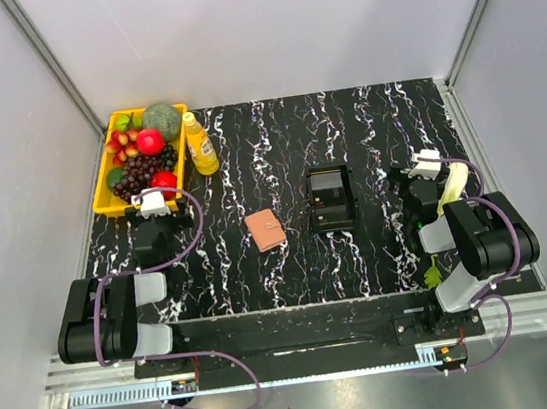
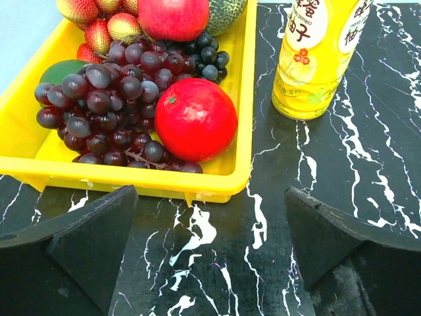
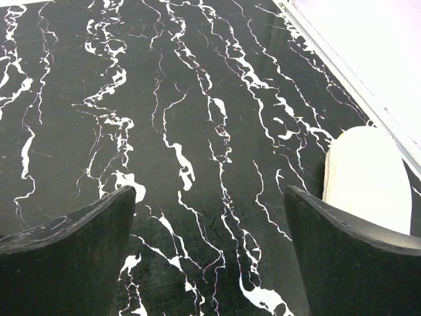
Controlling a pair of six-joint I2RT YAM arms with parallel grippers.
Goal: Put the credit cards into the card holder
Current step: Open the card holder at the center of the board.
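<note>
At the left, the left gripper (image 2: 210,191) hangs low over the black marbled table (image 1: 274,134), jaws spread and empty, just short of a yellow fruit tray (image 2: 118,176) and a yellow drink bottle (image 2: 316,59). Mid-table lies the closed tan card holder (image 1: 266,230); to its right, apart from it, a black open box (image 1: 334,223) holds dark glossy rectangles that look like the credit cards (image 1: 330,190). At the right, the right gripper (image 3: 210,191) sits with jaws spread over the tabletop, a pale-stalked leafy vegetable (image 3: 365,174) beside one finger.
</note>
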